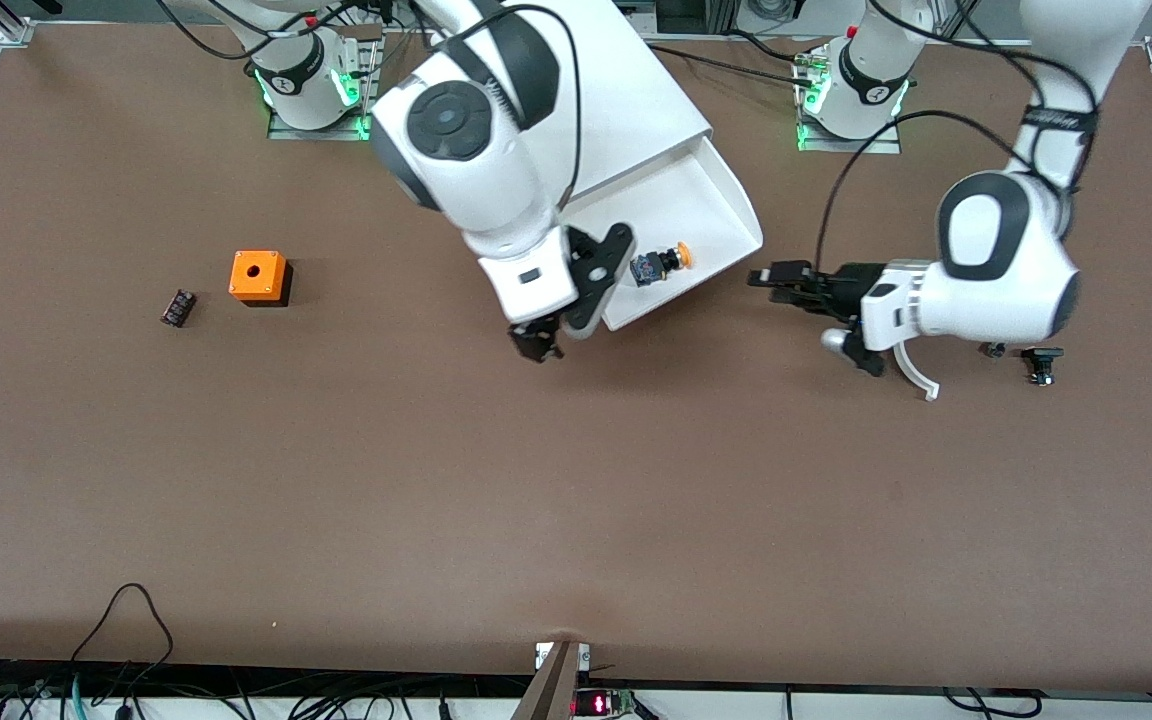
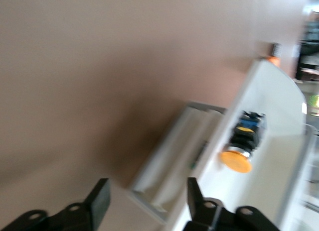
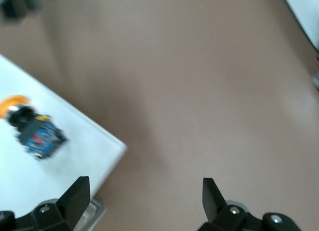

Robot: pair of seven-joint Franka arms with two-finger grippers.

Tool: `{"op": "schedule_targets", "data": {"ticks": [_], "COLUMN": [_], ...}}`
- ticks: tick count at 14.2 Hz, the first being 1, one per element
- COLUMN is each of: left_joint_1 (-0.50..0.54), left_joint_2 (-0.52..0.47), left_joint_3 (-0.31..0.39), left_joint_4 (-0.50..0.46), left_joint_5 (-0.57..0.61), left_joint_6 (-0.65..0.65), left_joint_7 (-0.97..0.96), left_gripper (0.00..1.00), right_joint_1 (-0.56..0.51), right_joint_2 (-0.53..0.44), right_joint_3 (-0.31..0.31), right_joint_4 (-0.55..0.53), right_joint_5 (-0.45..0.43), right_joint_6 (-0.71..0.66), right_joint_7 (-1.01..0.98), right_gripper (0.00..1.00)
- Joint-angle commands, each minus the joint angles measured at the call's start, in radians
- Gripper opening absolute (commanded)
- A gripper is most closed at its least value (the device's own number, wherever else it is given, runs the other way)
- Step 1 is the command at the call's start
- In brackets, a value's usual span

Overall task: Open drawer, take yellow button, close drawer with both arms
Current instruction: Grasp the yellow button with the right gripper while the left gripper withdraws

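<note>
The shallow white top drawer (image 1: 696, 215) is standing pulled out, exposing the tiny orange-capped black button (image 1: 671, 259). The left gripper (image 1: 776, 283) is hovering wide beside the drawer; the right gripper (image 1: 541, 340) is hanging wide over the brown desk (image 1: 576, 500).

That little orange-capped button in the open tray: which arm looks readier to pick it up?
Probably the right: its open pincer hangs at the drawer's corner, close to the button. The left pincer, also open, sits beside the drawer's end.
</note>
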Motion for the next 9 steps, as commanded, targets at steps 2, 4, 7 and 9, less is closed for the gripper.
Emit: {"op": "schedule_targets", "data": {"ticks": [2,4,7,9], "left_joint_1": [0.007,0.007,-0.004,-0.005], "left_joint_2": [-0.156,-0.219,-0.221,-0.221], "left_joint_3": [0.114,0.167,0.182,0.167], "left_joint_4": [0.051,0.098,0.24,0.274], "left_joint_5": [0.163,0.368,0.542,0.65], "left_joint_6": [-0.006,-0.045,-0.212,-0.253], "left_joint_7": [-0.011,-0.012,-0.084,-0.203], "left_gripper": [1.0,1.0,1.0,1.0], "right_joint_1": [0.089,0.119,0.156,0.175], "right_joint_2": [0.05,0.071,0.096,0.102], "right_joint_3": [-0.011,-0.011,-0.023,-0.034], "right_joint_4": [0.053,0.051,0.051,0.05], "right_joint_5": [0.005,-0.048,-0.052,-0.053], "right_joint_6": [-0.023,-0.028,-0.028,-0.029], "right_joint_7": [-0.176,-0.252,-0.294,-0.338], "right_gripper": [1.0,1.0,1.0,1.0]}}
